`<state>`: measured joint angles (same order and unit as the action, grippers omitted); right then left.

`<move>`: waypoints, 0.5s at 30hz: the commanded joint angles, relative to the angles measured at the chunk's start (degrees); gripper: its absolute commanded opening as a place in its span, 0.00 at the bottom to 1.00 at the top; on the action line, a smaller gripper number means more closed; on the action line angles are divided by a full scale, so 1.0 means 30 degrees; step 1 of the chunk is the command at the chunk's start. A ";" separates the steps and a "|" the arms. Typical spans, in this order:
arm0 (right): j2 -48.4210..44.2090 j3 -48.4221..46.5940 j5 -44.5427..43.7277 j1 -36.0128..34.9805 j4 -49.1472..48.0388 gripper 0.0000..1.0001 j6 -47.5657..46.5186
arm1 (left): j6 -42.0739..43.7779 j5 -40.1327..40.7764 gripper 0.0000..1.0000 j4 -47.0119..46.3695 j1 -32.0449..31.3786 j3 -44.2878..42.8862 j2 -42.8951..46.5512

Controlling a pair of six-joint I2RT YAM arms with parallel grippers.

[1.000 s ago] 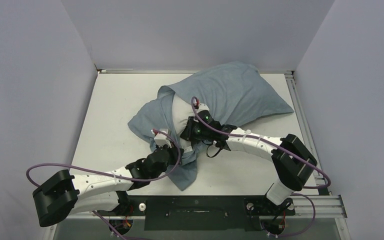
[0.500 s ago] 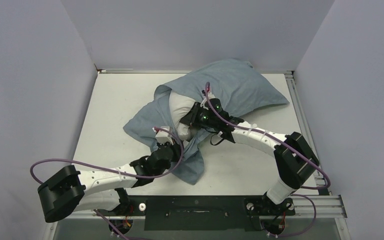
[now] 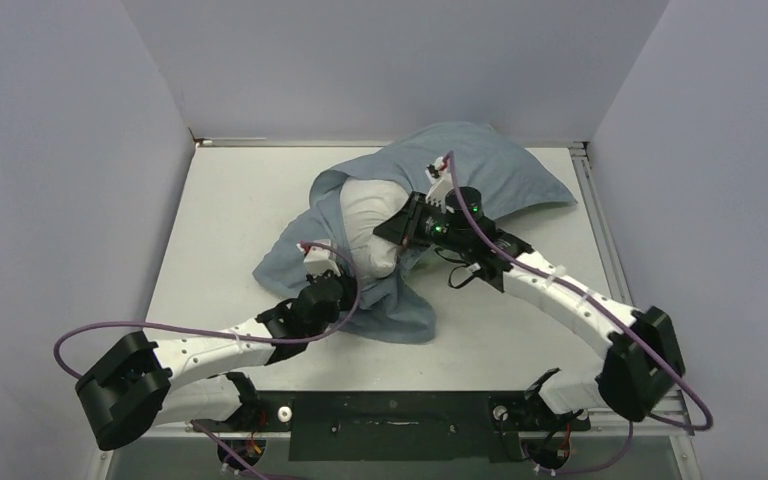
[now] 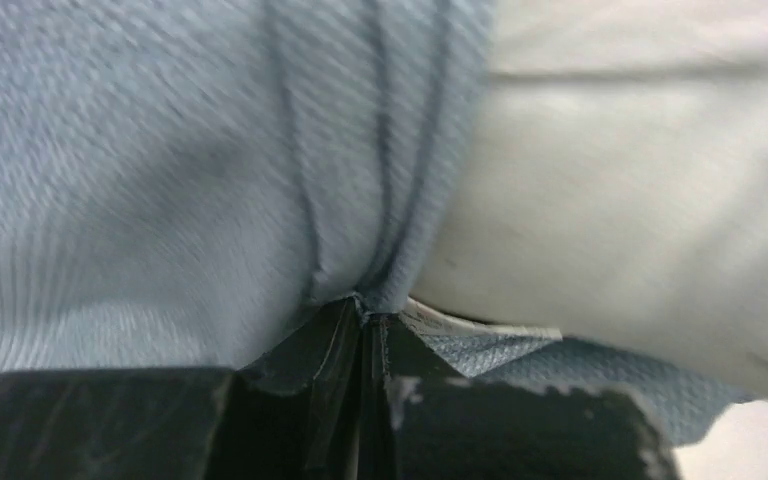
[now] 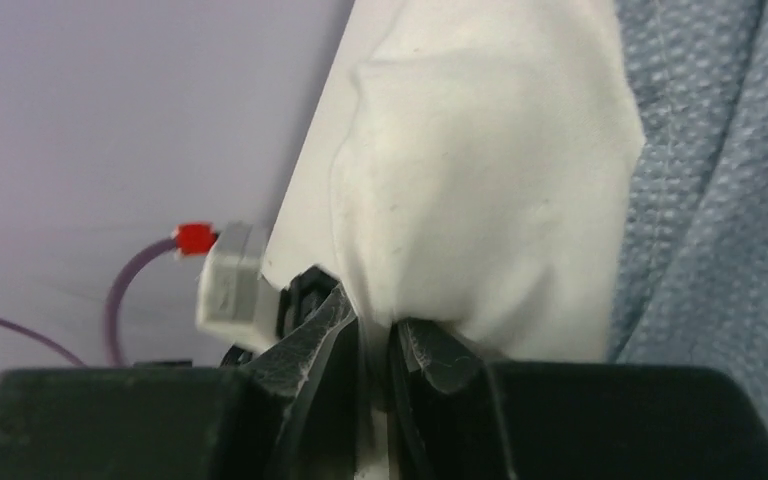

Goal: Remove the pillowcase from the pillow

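Note:
The grey-blue pillowcase [image 3: 480,175] lies bunched from the table's middle to the back right. The white pillow [image 3: 368,222] bulges out of its open end. My right gripper [image 3: 396,236] is shut on a pinch of the pillow's white fabric [image 5: 480,180], with the pillowcase [image 5: 720,200] just to its right. My left gripper [image 3: 328,283] sits at the near edge of the cloth. It is shut on a fold of the pillowcase [image 4: 160,180], and the pillow [image 4: 640,200] lies right beside that fold. The rest of the pillow is hidden inside the case.
The white table [image 3: 230,210] is walled at the back and on both sides. A metal rail [image 3: 600,230] runs along its right edge. Purple cables [image 3: 110,328] loop off both arms. The left wrist's white camera box [image 5: 230,285] shows close to my right gripper's fingers.
My right gripper has moved back and to the right with the pillow in it, and more white pillow shows outside the case. The left gripper keeps its hold on the cloth near the front.

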<state>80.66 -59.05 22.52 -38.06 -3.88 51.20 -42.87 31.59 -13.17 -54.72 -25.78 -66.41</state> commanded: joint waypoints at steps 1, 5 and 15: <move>-0.5392 -0.0870 -0.0234 0.0294 -0.1096 0.05 -0.2806 | 0.0144 -0.2428 0.00 0.1885 0.1579 0.0063 -0.0157; -0.7678 -0.0293 -0.0808 0.0324 0.3004 0.05 -0.4814 | 0.0106 -0.2826 0.00 0.1453 0.2677 0.0068 -0.0157; -1.0855 0.5552 -0.1051 0.0139 0.7743 0.05 -0.6365 | -0.0445 -0.4082 0.00 0.0962 0.3300 0.1027 -0.0473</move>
<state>48.27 -47.68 20.62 -37.47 10.90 35.14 -43.38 22.37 -9.04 -45.15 -23.97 -68.07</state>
